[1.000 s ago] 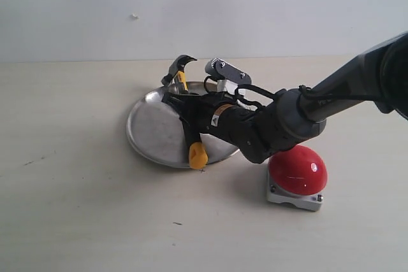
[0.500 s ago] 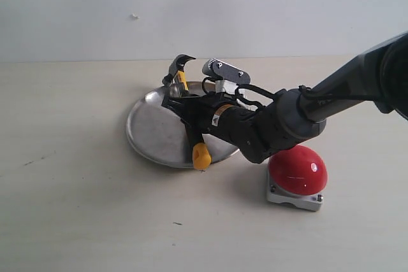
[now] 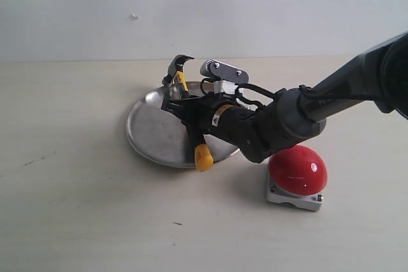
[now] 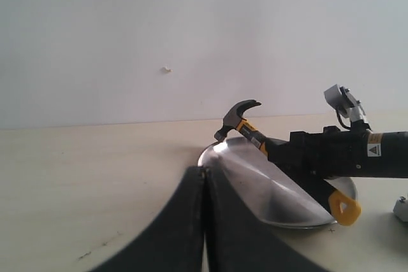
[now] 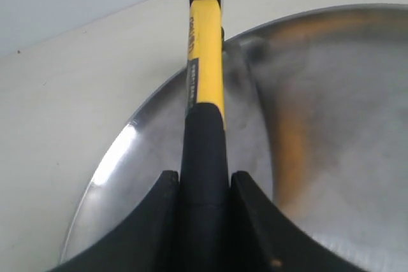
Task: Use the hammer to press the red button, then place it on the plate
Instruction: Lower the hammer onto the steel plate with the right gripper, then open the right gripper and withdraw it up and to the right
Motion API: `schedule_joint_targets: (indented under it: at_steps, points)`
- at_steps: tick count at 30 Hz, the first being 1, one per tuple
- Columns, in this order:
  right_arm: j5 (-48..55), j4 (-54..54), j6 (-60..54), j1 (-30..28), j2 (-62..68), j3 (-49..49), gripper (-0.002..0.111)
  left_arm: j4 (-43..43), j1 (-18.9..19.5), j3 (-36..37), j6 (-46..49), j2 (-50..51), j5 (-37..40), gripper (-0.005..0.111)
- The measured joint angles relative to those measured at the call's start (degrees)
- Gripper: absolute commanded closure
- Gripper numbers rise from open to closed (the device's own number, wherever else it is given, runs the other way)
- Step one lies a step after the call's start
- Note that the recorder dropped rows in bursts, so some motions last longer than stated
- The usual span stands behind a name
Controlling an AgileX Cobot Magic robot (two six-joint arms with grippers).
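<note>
The right gripper (image 5: 205, 188) pinches the hammer (image 5: 206, 93) mid-handle over the plate (image 3: 150, 133). Its steel head is raised toward the table's far edge and its yellow end dips to the near rim. The left gripper (image 4: 204, 221) waits, pressed together.

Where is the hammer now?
In the exterior view, left of centre, the right gripper holds the hammer over the plate, its head past the far rim, left of the red button.

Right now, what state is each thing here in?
hammer, gripped by its handle over the plate
right end effector, shut on the hammer
left end effector, shut, empty
plate, on the table under the hammer
red button, beside the plate, hammer off it
</note>
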Motion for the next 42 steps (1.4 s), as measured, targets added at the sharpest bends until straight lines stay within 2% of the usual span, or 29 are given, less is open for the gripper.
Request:
schedule_joint_targets:
  at_steps: [7, 18, 24, 27, 31, 36, 42]
  points:
    - [2.3, 0.1, -0.9, 0.0, 0.0, -0.4, 0.069, 0.0, 0.0, 0.0, 0.0, 0.0, 0.0, 0.107]
    - [2.5, 0.2, -1.3, 0.0, -0.3, -0.5, 0.069, 0.0, 0.0, 0.0, 0.0, 0.0, 0.0, 0.107]
    - [5.1, 2.8, -5.9, 0.0, -3.5, -0.5, 0.070, 0.0, 0.0, 0.0, 0.0, 0.0, 0.0, 0.107]
    - [8.6, 3.3, -7.0, 0.0, -6.1, -0.5, 0.079, 0.0, 0.0, 0.0, 0.0, 0.0, 0.0, 0.107]
    - [15.0, 3.1, -8.7, 0.0, -10.1, -0.5, 0.108, 0.0, 0.0, 0.0, 0.0, 0.0, 0.0, 0.107]
    - [24.2, 1.6, -12.5, 0.0, -16.3, -0.1, 0.108, 0.0, 0.0, 0.0, 0.0, 0.0, 0.0, 0.107]
    - [26.0, 1.4, -15.0, 0.0, -27.0, 8.1, 0.108, 0.0, 0.0, 0.0, 0.0, 0.0, 0.0, 0.107]
